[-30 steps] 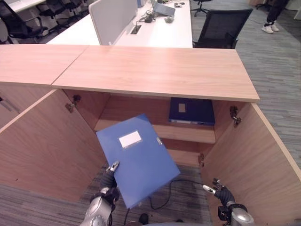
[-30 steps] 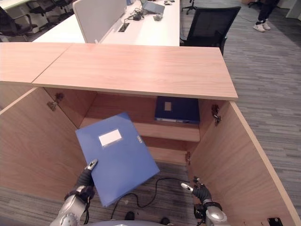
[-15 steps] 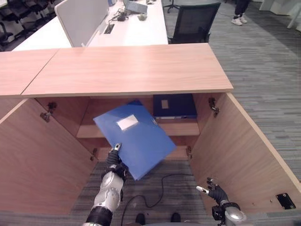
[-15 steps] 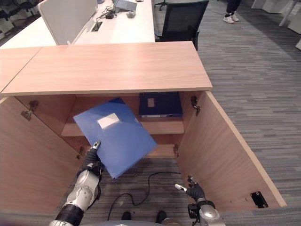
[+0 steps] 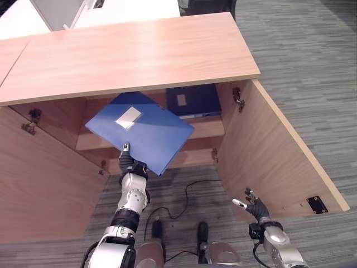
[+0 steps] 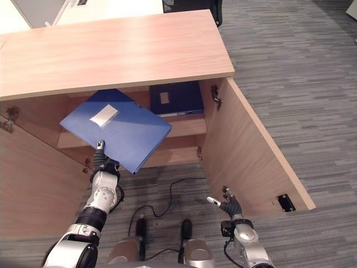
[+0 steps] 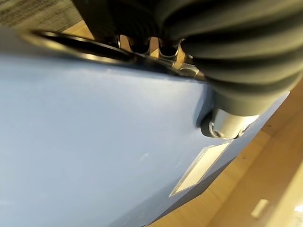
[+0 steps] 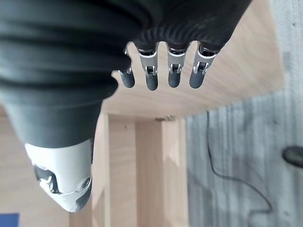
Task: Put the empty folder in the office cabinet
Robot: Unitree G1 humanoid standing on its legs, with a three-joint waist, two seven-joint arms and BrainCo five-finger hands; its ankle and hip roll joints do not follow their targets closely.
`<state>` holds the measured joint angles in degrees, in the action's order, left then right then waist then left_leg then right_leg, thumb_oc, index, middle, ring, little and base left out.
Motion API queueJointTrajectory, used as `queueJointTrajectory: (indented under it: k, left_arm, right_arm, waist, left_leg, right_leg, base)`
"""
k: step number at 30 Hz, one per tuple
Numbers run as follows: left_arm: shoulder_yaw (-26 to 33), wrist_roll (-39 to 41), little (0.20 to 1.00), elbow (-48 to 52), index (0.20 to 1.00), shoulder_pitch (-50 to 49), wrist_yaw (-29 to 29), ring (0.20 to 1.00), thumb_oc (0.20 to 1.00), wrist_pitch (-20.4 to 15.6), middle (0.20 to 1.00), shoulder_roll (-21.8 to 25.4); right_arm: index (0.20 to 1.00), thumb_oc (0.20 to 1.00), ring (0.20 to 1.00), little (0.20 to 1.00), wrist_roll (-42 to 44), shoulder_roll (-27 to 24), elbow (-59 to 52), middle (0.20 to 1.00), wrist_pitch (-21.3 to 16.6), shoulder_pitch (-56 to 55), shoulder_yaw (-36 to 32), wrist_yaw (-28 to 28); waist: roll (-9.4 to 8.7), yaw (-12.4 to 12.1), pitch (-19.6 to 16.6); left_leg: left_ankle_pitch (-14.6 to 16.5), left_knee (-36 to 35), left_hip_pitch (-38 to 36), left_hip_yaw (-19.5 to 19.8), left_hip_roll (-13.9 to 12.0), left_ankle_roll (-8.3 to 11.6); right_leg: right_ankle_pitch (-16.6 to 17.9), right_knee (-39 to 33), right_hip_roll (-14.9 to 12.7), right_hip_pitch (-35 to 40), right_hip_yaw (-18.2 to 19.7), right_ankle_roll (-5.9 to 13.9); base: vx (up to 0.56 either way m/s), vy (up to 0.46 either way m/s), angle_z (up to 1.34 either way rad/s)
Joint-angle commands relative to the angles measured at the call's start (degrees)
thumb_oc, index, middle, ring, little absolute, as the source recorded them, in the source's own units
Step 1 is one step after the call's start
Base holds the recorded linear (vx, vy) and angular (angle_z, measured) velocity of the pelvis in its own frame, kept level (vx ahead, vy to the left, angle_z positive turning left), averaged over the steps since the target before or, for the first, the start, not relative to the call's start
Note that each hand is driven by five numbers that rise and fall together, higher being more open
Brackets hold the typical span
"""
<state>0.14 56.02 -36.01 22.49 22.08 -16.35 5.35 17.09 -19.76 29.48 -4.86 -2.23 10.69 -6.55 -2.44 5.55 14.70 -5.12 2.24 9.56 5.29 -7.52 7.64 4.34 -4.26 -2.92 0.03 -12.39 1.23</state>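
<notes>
Blue folder (image 5: 146, 130), white label (image 5: 129, 117)

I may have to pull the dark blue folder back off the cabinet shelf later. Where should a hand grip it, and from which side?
Probably by its front edge, coming straight in through the open cabinet front. The dark blue folder lies flat on the upper shelf at the right, labelled edge facing outward and with open space above it, so its top face is reachable too. The left hand is holding the light blue folder; the right hand is free.
</notes>
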Motion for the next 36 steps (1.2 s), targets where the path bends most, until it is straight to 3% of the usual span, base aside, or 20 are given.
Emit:
queueJointTrajectory:
  k: [1, 6, 14, 19, 22, 25, 27, 28, 29, 32, 36]
  left_arm:
    - [2.3, 2.3, 0.200, 1.7, 0.200, 2.9, -0.3, 0.200, 0.200, -5.5, 0.200, 2.6]
    - [1.7, 3.3, 0.200, 0.2, 0.200, 3.6, -0.3, 0.200, 0.200, -5.8, 0.200, 2.8]
    - [1.5, 3.4, 0.200, -0.1, 0.200, 4.8, 0.2, 0.200, 0.200, -5.8, 0.200, 4.2]
    - [1.5, 3.5, 0.200, -1.1, 0.200, 6.8, 0.3, 0.200, 0.200, -5.5, 0.200, 6.4]
    - [2.4, 3.9, 0.200, -0.7, 0.200, 8.4, 1.3, 0.200, 0.200, -5.8, 0.200, 8.4]
    - [4.0, 4.1, 0.200, -1.5, 0.200, 8.8, 1.2, 0.200, 0.200, -5.6, 0.200, 9.6]
    - [4.0, 4.6, 0.200, -2.2, 0.200, 9.9, 1.1, 0.200, 0.200, -6.0, 0.200, 10.1]
    - [3.4, 5.1, 0.200, -2.7, 0.200, 10.9, 0.9, 0.200, 0.200, -6.0, 0.200, 10.0]
    - [3.4, 5.2, 0.200, -2.8, 0.200, 11.0, 0.8, 0.200, 0.200, -6.0, 0.200, 10.0]
    - [3.6, 6.1, 0.200, -4.6, 0.200, 12.6, 0.7, 0.200, 0.200, -6.2, 0.200, 9.5]
    - [4.8, 8.3, 0.200, -6.7, 0.200, 13.7, 0.1, 0.200, 0.200, -6.8, 0.200, 8.2]
  right_arm:
    - [1.000, 1.000, 1.000, 1.000, 2.4, -0.8, -0.9, 1.000, -3.3, -1.0, 2.0, -1.1]
    - [1.000, 1.000, 1.000, 1.000, 2.2, 0.6, -0.9, 1.000, -3.5, -1.9, 2.7, -1.2]
    - [1.000, 1.000, 1.000, 1.000, 3.2, 4.9, -0.2, 1.000, -3.3, 0.3, 4.9, -1.2]
    - [1.000, 1.000, 1.000, 1.000, 3.8, 7.4, -0.3, 1.000, -3.3, 0.1, 6.3, -0.8]
    - [1.000, 1.000, 1.000, 1.000, 4.1, 8.0, -0.1, 1.000, -3.0, 1.7, 7.4, -0.9]
    - [1.000, 1.000, 1.000, 1.000, 4.4, 8.7, -0.6, 1.000, -3.0, 1.0, 8.1, -0.1]
    - [1.000, 1.000, 1.000, 1.000, 4.7, 8.6, -0.6, 1.000, -3.1, 0.9, 8.1, 0.0]
    - [1.000, 1.000, 1.000, 1.000, 5.2, 8.1, -0.7, 1.000, -3.5, 1.3, 8.2, -0.4]
    - [1.000, 1.000, 1.000, 1.000, 5.2, 8.1, -0.7, 1.000, -3.5, 1.4, 8.2, -0.4]
    - [1.000, 1.000, 1.000, 1.000, 5.2, 7.2, -1.4, 1.000, -3.7, 2.1, 8.3, -1.2]
    - [1.000, 1.000, 1.000, 1.000, 5.2, 6.7, -1.6, 1.000, -3.8, 0.1, 7.8, -1.0]
  waist:
    - [-0.23, -1.5, -4.7]
    - [-0.14, -1.7, -6.1]
    - [-3.22, -2.8, -8.4]
    - [-4.89, -2.4, -8.2]
    - [-5.34, -2.0, -6.0]
    - [-4.85, -2.0, -5.6]
    - [-5.18, -1.4, -5.2]
    - [-5.50, -1.1, -4.6]
    - [-5.35, -1.0, -4.6]
    - [-5.09, 0.4, -3.3]
    - [-5.35, 1.0, -5.0]
  left_leg:
    - [-1.0, -3.6, 1.2, -0.1, -2.4, -0.61]
    - [-2.9, -5.5, -0.8, -1.8, -2.9, 0.00]
    - [-0.4, -7.1, -2.4, -4.7, 1.5, -2.67]
    - [1.7, -7.2, -4.2, -5.9, 4.0, -4.95]
    - [2.3, -7.2, -5.6, -7.0, 4.0, -6.20]
    - [3.6, -7.2, -7.1, -7.7, 3.1, -6.41]
    - [4.7, -7.2, -8.1, -7.4, 3.7, -6.12]
    - [5.2, -7.2, -8.4, -6.9, 4.5, -5.97]
    - [5.3, -7.2, -8.5, -6.8, 4.3, -5.93]
    - [7.0, -7.2, -9.6, -5.4, 4.9, -5.62]
    - [8.0, -7.2, -9.8, -4.8, 5.8, -5.13]
  right_leg:
    - [-8.8, 2.8, -0.1, 3.8, 6.6, 3.94]
    - [-10.0, 3.1, -1.3, 5.7, 6.4, 4.36]
    - [-8.3, 4.9, -5.9, 2.8, 7.7, 7.90]
    - [-6.5, 15.4, -8.2, -2.8, 9.0, 10.47]
    - [0.8, 23.8, -8.4, -8.1, 9.9, 12.02]
    - [0.0, 27.5, -7.8, -11.2, 8.1, 12.33]
    - [-1.9, 22.8, -6.5, -11.8, 7.3, 10.86]
    - [-2.4, 16.7, -5.6, -12.3, 7.2, 9.65]
    - [-2.3, 16.2, -5.4, -11.9, 7.1, 9.59]
    - [2.1, 8.0, -4.9, -15.5, 6.8, 9.75]
    - [3.6, 2.0, -5.0, -11.8, 6.5, 9.15]
  base:
    - [0.16, 0.163, -0.46]
    - [0.15, 0.153, -0.37]
    - [0.08, 0.185, 0.13]
    - [0.04, 0.208, -0.21]
    - [-0.05, 0.102, -0.06]
    - [0.04, 0.077, -0.38]
    - [0.16, 0.045, -0.14]
    - [0.14, -0.018, -0.15]
    - [0.13, -0.045, -0.06]
    - [0.13, -0.074, 0.15]
    - [0.12, -0.108, 0.52]
